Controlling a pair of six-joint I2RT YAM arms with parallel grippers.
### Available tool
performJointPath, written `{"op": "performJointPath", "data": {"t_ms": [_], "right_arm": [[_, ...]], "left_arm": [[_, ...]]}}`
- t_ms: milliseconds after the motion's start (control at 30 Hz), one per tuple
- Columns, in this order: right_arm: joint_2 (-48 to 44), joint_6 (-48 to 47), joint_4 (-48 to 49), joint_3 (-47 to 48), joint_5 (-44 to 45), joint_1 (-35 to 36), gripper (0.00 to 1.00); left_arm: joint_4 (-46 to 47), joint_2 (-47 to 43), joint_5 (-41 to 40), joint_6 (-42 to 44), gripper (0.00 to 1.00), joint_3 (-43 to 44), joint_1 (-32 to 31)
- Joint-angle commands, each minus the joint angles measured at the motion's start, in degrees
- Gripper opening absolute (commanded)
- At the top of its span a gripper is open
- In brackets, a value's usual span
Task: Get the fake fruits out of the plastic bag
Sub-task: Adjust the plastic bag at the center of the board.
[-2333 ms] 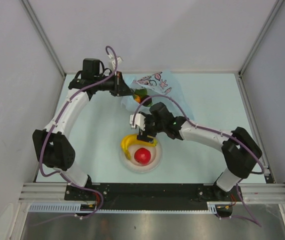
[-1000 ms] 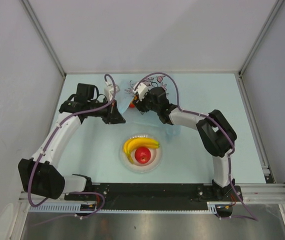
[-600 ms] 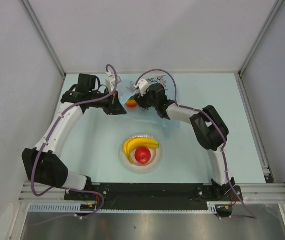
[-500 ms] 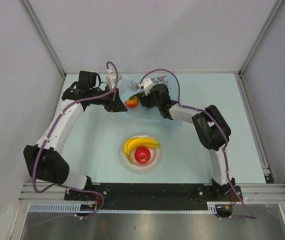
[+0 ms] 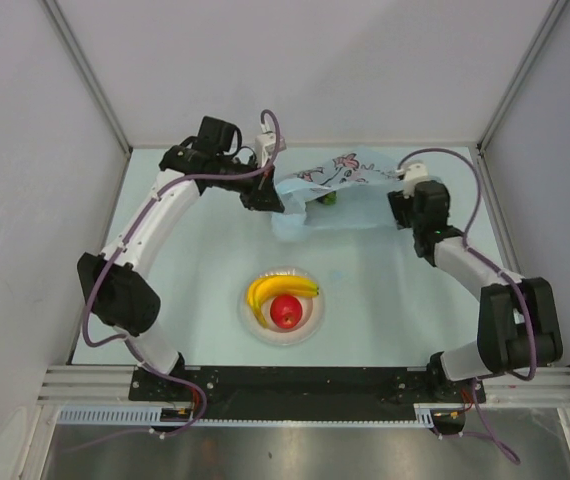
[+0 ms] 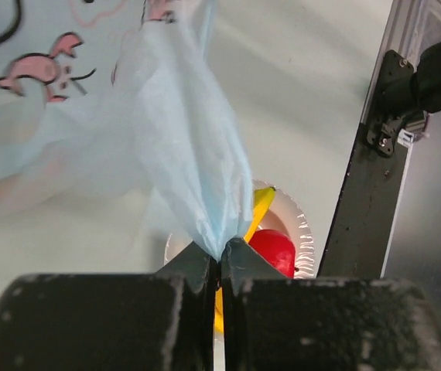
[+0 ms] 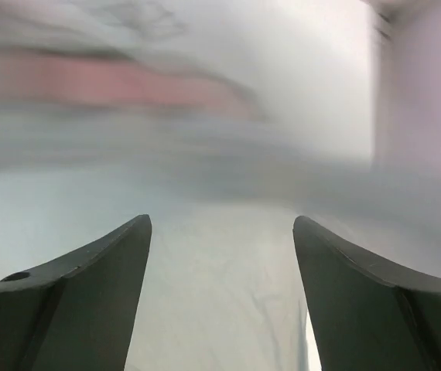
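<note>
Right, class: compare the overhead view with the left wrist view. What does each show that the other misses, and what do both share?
Only the overhead view shows the right gripper, open near the right end of the bag, and a green fruit at the bag's edge. Only the left wrist view shows the pinch up close: the left gripper shut on a gathered fold of the bag. Both show the bag, the left gripper, and the plate holding a banana and an apple.

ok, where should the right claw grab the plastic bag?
Probably take the plastic bag by its right edge, coming in from the right: the left claw pinches its gathered left end, and the open right claw faces the free edge.
</note>
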Motion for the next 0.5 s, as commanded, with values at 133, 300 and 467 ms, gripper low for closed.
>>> {"op": "performJointPath", "data": {"t_ms": [133, 300, 467], "right_arm": [[-9.58, -1.98, -7.71, -2.63, -2.04, -8.87, 0.77], [-11.96, 0.82, -13.25, -2.19, -19.78, -1.32, 0.74], [-9.16, 5.93, -11.5, -0.53, -21.75, 8.34, 0.71]], "left_arm": [[-8.07, 5.63, 1.83, 6.58, 0.0, 14.3, -1.18], [-10.6, 7.92, 0.6, 7.1, 0.0, 14.3, -1.88], [-16.76, 10.3, 0.24, 7.73, 0.0, 13.87, -1.97]]}}
